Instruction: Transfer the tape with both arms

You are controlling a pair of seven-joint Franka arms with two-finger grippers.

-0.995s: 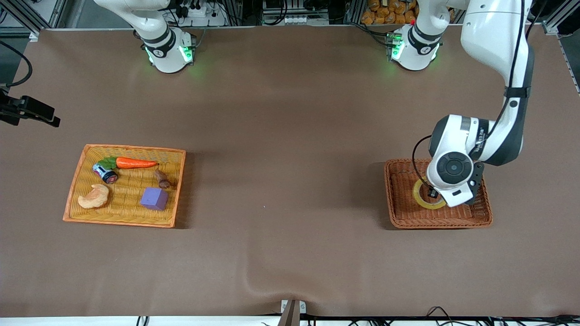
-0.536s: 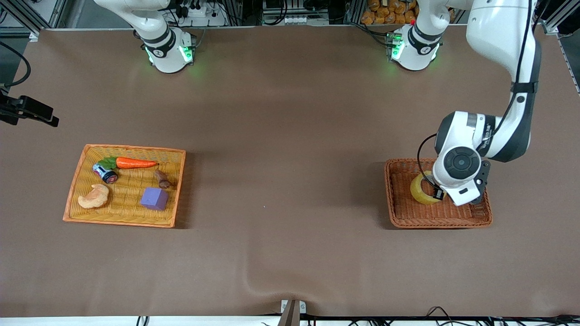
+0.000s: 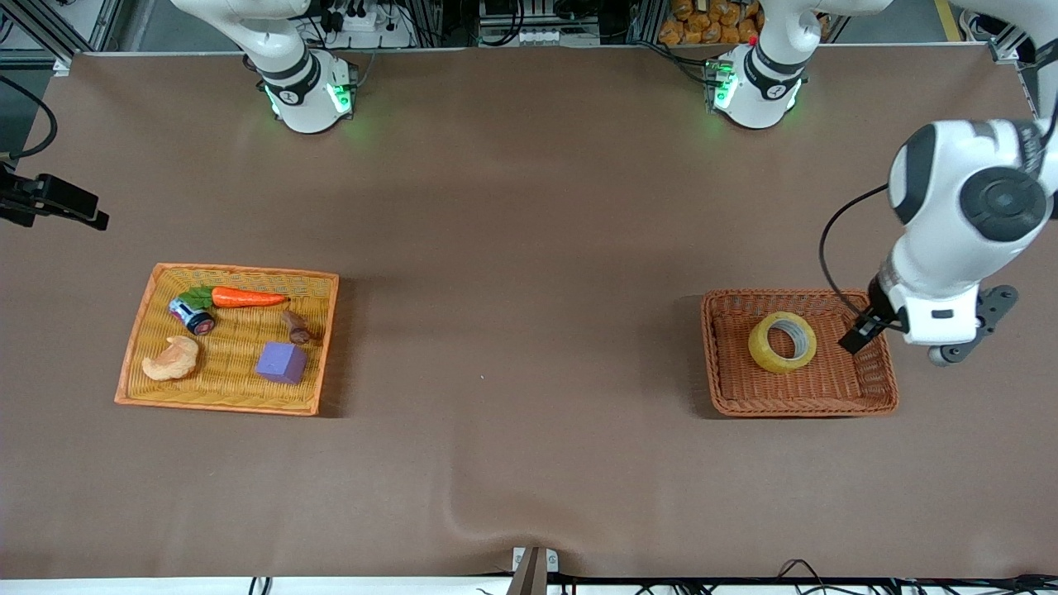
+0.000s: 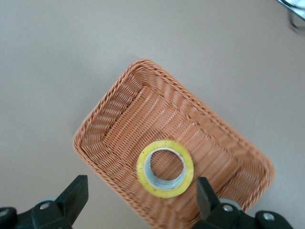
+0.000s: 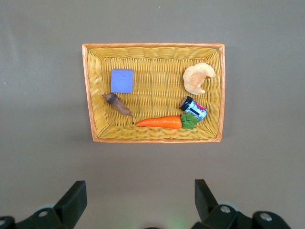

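Observation:
The tape (image 3: 782, 342), a yellow ring with a grey-white core, lies in the brown wicker basket (image 3: 860, 398) at the left arm's end of the table. It also shows in the left wrist view (image 4: 165, 168). My left gripper (image 3: 860, 335) is open and empty, raised over the basket's edge toward the left arm's end, apart from the tape; in the left wrist view (image 4: 140, 194) its jaws stand wide. My right gripper (image 5: 138, 198) is open and empty, high over bare table beside the yellow tray (image 5: 95, 136). It is partly in the front view, at the left edge.
The yellow wicker tray (image 3: 132, 364) at the right arm's end holds a carrot (image 3: 246, 297), a purple cube (image 3: 281, 362), a croissant (image 3: 172, 359), a small can (image 3: 192, 316) and a brown piece (image 3: 295, 327). Brown cloth covers the table.
The left gripper, shut on the tape and tilting it up half a second ago, has let go, opened, and risen toward the left arm's end. The tape has dropped back into the basket.

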